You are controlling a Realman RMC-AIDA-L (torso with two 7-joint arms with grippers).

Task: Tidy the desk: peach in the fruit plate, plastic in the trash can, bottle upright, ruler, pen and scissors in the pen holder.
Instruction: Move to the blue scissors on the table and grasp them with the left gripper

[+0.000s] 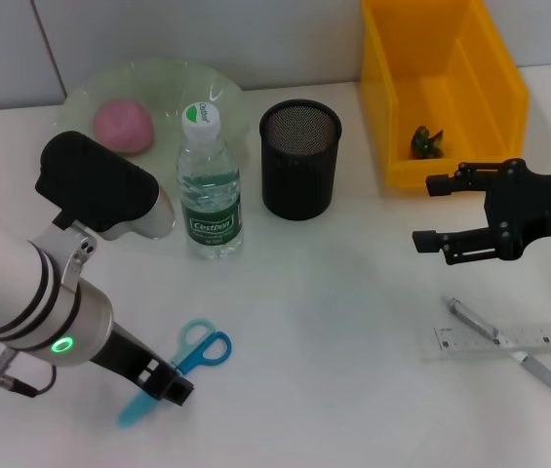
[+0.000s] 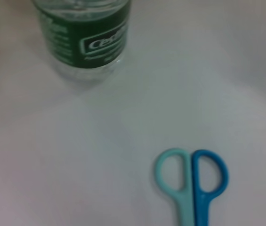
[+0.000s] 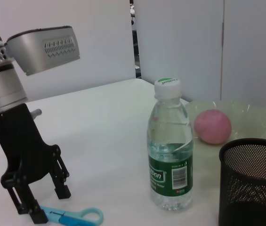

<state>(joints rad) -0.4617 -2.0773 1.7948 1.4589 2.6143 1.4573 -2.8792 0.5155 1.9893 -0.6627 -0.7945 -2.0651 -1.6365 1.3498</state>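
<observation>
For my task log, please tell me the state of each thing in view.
Peach: in fruit plate.
Water bottle: upright, capped.
Pen holder: upright, empty.
Scissors: closed, flat on desk.
Pen: lying across ruler.
Left pincer: open, straddling scissors.
Right pincer: open, empty.

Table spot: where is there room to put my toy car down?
Bare table lies between the scissors, pen holder and pen. It is crowded around the bottle, fruit plate and left gripper.
</observation>
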